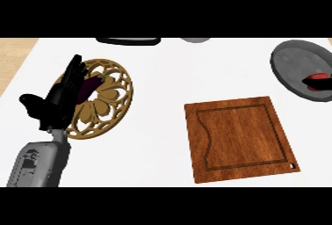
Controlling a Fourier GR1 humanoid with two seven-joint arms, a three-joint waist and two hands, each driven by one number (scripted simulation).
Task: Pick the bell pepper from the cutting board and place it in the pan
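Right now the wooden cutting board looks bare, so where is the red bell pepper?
In the head view the red bell pepper lies in the round grey pan at the far right, beyond the brown wooden cutting board.

I see my left hand [59, 94] on the left side of the view. It is black. Its fingers [73, 70] point up and away from me, straight and close together. The thumb [29, 100] sticks out to the left. The grey left forearm [40, 162] comes up from the bottom edge and leans a little to the right. At the far right edge I see only a small black bit of my right hand [322, 82]. I cannot tell how its fingers are set.
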